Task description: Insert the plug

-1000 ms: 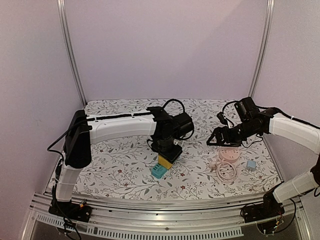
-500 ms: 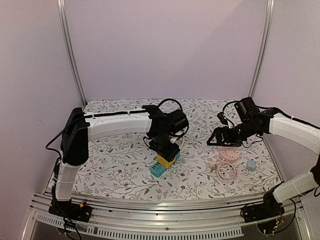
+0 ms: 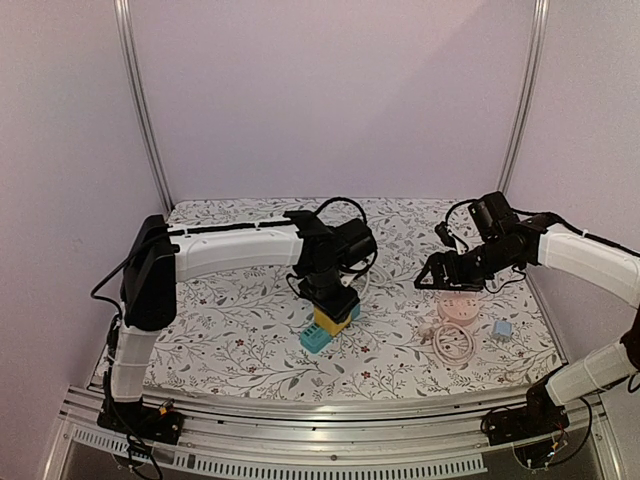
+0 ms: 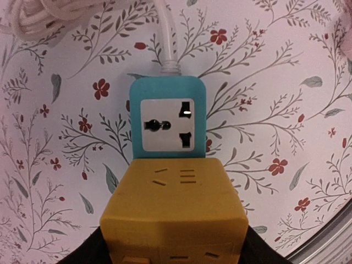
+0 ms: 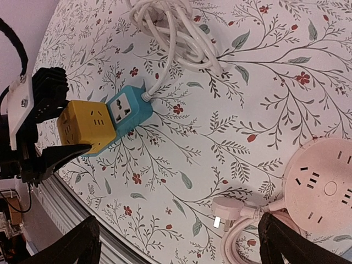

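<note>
Floral-print tabletop lay under both arms, the plug at its middle.
The right gripper hung with fingers spread wide, holding nothing, above the round pink socket hub. The left gripper was clamped on the yellow plug block, which sat on the middle of the teal socket strip, beside the strip's uncovered outlet. A white plug lay just beside the hub.
</note>
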